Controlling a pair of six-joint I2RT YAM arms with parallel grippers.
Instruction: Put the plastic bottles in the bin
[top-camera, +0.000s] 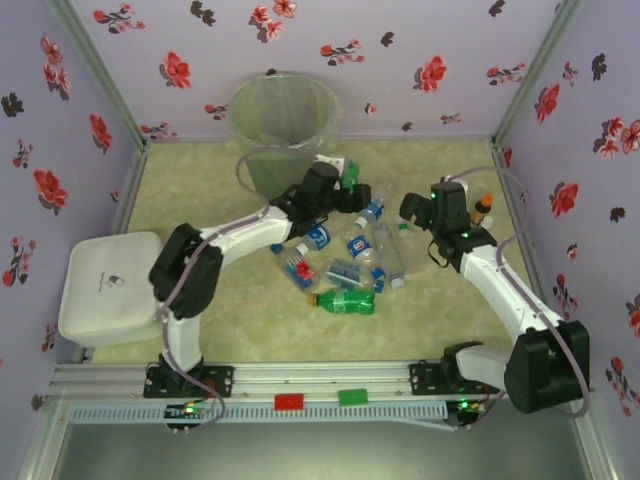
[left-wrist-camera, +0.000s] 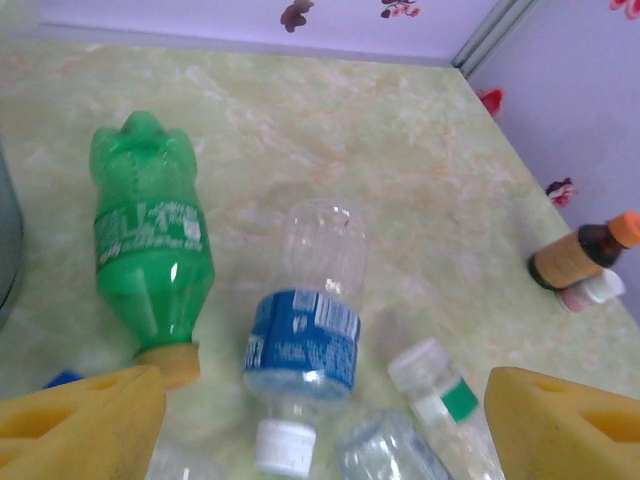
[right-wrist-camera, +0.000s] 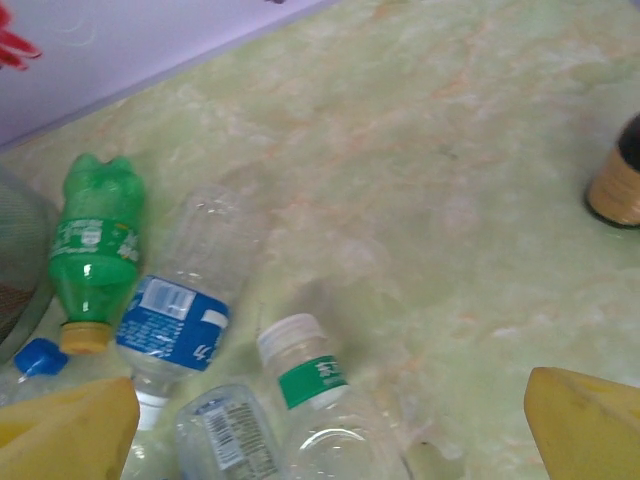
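The grey-green bin (top-camera: 283, 125) stands at the back of the table. Several plastic bottles lie in a heap mid-table, among them a green one (top-camera: 345, 300) and a blue-labelled one (top-camera: 318, 238). My left gripper (top-camera: 350, 195) hovers open over the heap's far side; between its yellow fingers (left-wrist-camera: 85, 420) lie a blue-labelled clear bottle (left-wrist-camera: 305, 335), a green bottle (left-wrist-camera: 150, 240) and a green-banded clear one (left-wrist-camera: 440, 390). My right gripper (top-camera: 412, 210) is open too, above the green-banded bottle (right-wrist-camera: 315, 385), with the blue-labelled bottle (right-wrist-camera: 180, 310) and green bottle (right-wrist-camera: 92, 250) to its left.
A small brown bottle with an orange cap (top-camera: 482, 208) stands near the right wall, beside my right arm. A white square box (top-camera: 110, 285) lies at the table's left edge. A loose blue cap (right-wrist-camera: 40, 355) sits by the bin's base.
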